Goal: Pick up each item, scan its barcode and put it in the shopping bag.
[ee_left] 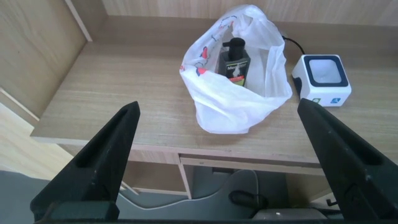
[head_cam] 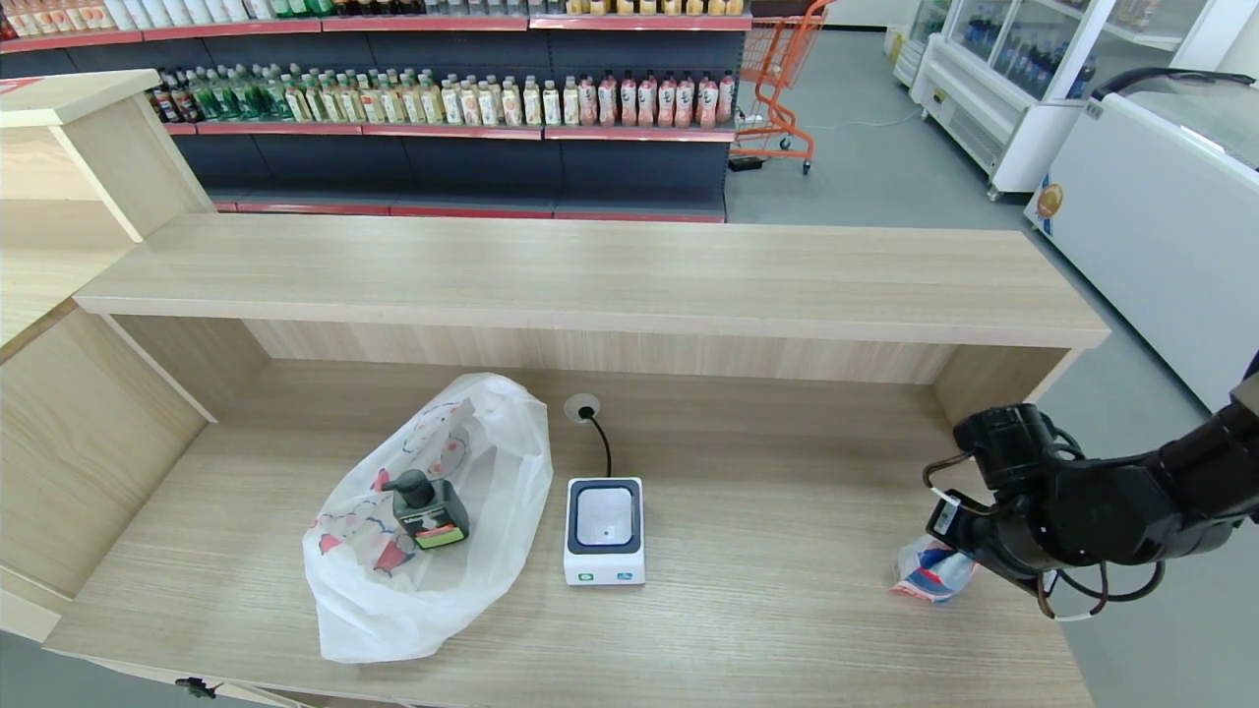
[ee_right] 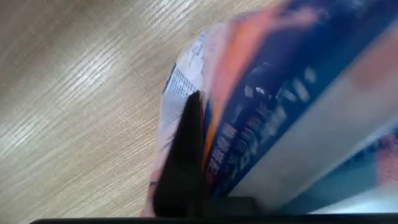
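**Inspector:** Nearest first. Left pincer (ee_left: 217, 104): spread wide, gripping nothing, hanging off the near edge of the counter (head_cam: 767, 610). Right side?

**Assistant:** Right pincer (head_cam: 969, 562): down over the packet (head_cam: 929, 573) at the counter's near right corner. Closing on it. Hidden by the wrist from above, and the packet sits close to the wrist lens.

**Inspector:** Hazards there?

**Assistant:** Soft, crinkly pouch, so likely to slip or fold under a poor grip. Close to the edge, so liable to be nudged off to the floor. Barcode side not made out. No read likely if turned away from the scanner (head_cam: 604, 531).

**Inspector:** Farther on?

**Assistant:** Scanner mid-counter, window up, cable (head_cam: 602, 447) running behind it. Shopping bag (head_cam: 511, 462) just left of it, standing open, with a pump bottle (head_cam: 430, 511) already inside. Slack mouth, extent of opening hard to judge. Risk of a drop landing on the plastic, not in it, or of dragging the bag. Possible snag on the cable during a low carry across.
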